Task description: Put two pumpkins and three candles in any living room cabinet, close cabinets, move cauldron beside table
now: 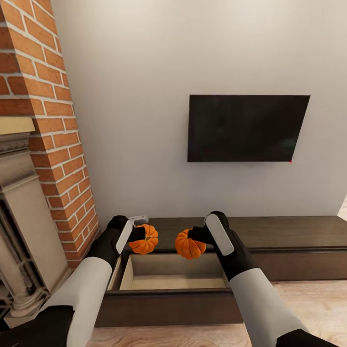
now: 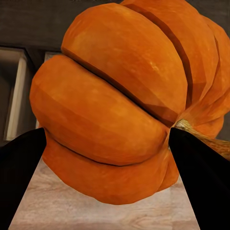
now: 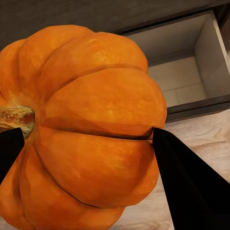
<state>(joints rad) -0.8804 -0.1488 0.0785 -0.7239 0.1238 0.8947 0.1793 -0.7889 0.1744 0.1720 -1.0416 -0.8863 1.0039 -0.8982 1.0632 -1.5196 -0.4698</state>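
You are holding two pumpkins over open drawer (image 1: 173,272): left gripper (image 1: 136,233) pinching one pumpkin (image 1: 144,239), right gripper (image 1: 197,234) pinching other pumpkin (image 1: 189,245).

Brick chimney (image 1: 53,120) rising at the left, red with pale mortar. Below it, a stone fireplace surround (image 1: 19,231) with a carved column (image 1: 17,284). Plain white wall (image 1: 144,72) behind. Mounted on that wall, a black TV (image 1: 246,127), screen dark, a tiny red dot at its lower right corner. Underfoot, light wood floor (image 1: 308,303), also seen from both wrists (image 2: 96,215) (image 3: 191,129).
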